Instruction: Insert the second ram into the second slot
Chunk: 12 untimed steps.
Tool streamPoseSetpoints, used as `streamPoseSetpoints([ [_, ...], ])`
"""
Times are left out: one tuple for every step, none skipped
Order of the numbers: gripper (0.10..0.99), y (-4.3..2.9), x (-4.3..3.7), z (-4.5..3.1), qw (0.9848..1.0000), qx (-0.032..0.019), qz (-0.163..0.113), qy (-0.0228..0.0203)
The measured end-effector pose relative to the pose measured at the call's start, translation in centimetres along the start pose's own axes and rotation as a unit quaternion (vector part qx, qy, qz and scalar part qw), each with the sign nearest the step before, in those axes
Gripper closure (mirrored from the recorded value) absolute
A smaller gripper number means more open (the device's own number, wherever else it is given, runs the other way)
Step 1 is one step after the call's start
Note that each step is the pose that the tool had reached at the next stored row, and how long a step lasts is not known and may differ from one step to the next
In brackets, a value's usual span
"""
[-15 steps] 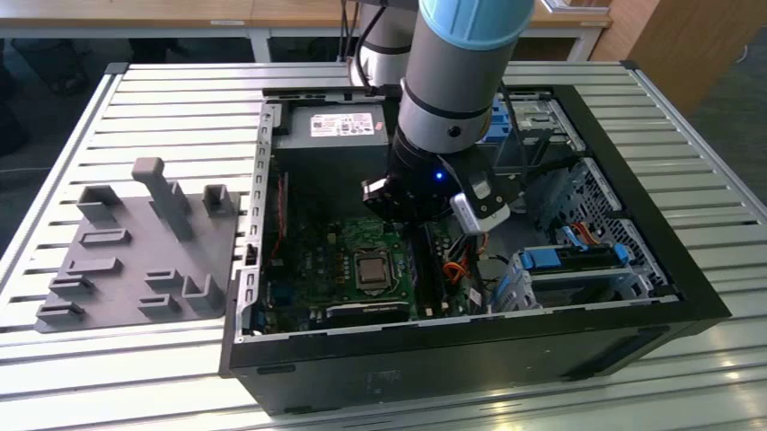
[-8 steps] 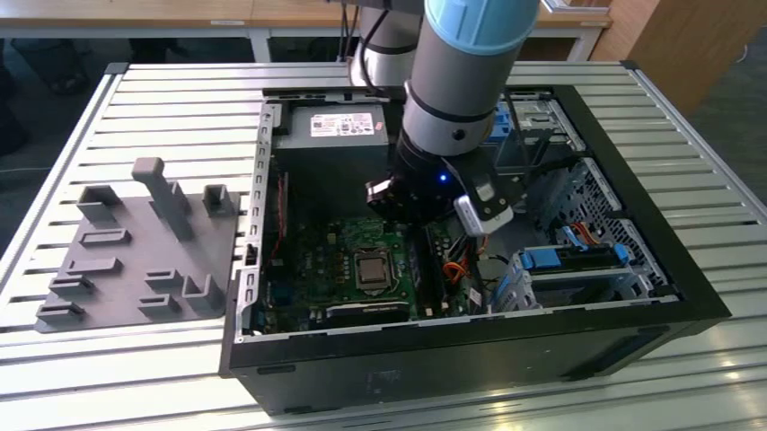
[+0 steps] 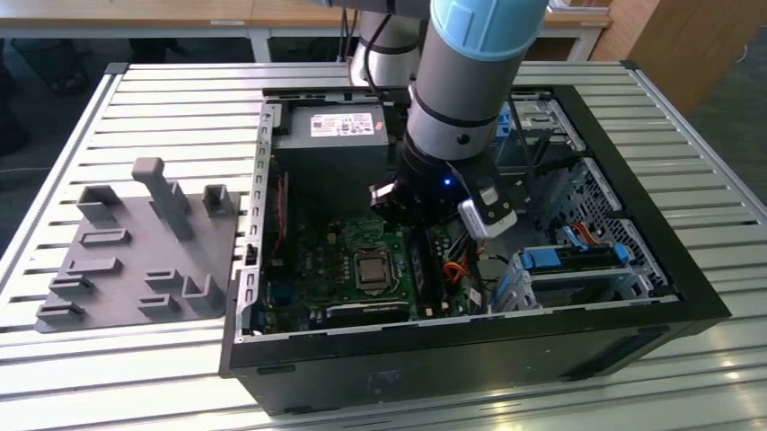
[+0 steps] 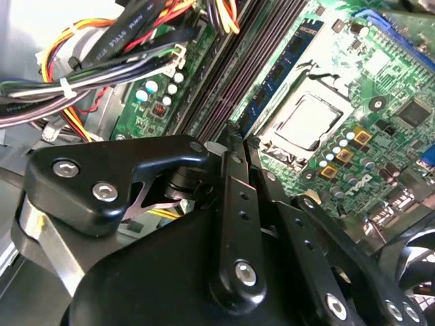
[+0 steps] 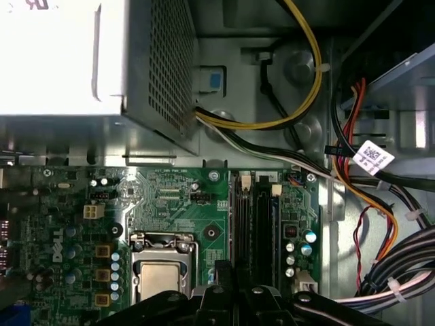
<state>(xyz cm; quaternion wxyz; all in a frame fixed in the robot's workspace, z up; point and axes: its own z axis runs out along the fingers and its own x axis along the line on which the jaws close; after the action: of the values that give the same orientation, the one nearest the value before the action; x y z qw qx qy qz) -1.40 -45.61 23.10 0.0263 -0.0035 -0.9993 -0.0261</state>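
Finding the second ram (image 4: pixel 285 61) standing on its long edge in the bank of slots (image 4: pixel 234 68), just beside the CPU socket (image 4: pixel 309 122) and running out from right under the gripper (image 4: pixel 234 139). Seeing the claw clenched, tips drawn together over the board's upper edge. Not managing to tell whether nipping the stick or merely bearing on it, nor whether the stick is sitting fully home.

Judging the hazards:
- Pressing down with the notch off its key, or with the stick tilted along its length, and so seating one end alone, bowing the thin board or scraping its contacts.
- Catching a white end latch (image 5: pixel 245 180) half-closed and jamming against it.
- Pushing too hard and flexing the motherboard (image 5: pixel 170 197).
- Snagging the cables (image 4: pixel 88 75) lying near the slots with the bulky black linkage.

Noting, moving outward:
- Thin, rigid blue laminate carrying flat dark chips.
- Long, narrow channels of dark plastic lying parallel.
- Matte black metal links pinned with bright screws.
- A square socket framed in shiny steel.
- Glossy green board studded with small round capacitors.
- Soft, sleeved wires in yellow, red, orange and black, bundled with white ties.
- A power supply (image 5: pixel 156 61) of dull grey sheet metal, finely perforated.
- Enclosing it all, a boxy black case (image 3: pixel 480 368) lying open-sided.
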Motion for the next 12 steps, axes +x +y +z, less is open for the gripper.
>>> streamPoseSetpoints([
  [0.949, -0.09, -0.02, 0.02, 1.0, 0.0, 0.0, 0.0],
  [0.949, -0.18, -0.05, 0.03, 1.0, 0.0, 0.001, 0.0],
  [0.949, -0.24, -0.09, 0.04, 1.0, 0.0, 0.001, 0.0],
  [0.949, -0.26, -0.16, 0.08, 1.0, -0.0001, 0.002, -0.0001],
  [0.949, -0.26, -0.23, 0.13, 1.0, -0.0001, 0.002, -0.0001],
  [0.949, -0.26, -0.29, 0.16, 1.0, 0.0, 0.003, -0.0001],
  [0.949, -0.27, -0.31, 0.17, 1.0, 0.0001, 0.003, -0.0001],
  [0.949, -0.27, -0.31, 0.17, 1.0, 0.0001, 0.003, -0.0001],
  [0.949, -0.27, -0.31, 0.17, 1.0, 0.0002, 0.003, -0.0001],
  [0.949, -0.27, -0.31, 0.17, 1.0, 0.0002, 0.003, -0.0001],
  [0.949, -0.27, -0.31, 0.18, 1.0, 0.0001, 0.003, -0.0001],
  [0.949, -0.27, -0.3, 0.19, 1.0, 0.0001, 0.003, -0.0001],
])
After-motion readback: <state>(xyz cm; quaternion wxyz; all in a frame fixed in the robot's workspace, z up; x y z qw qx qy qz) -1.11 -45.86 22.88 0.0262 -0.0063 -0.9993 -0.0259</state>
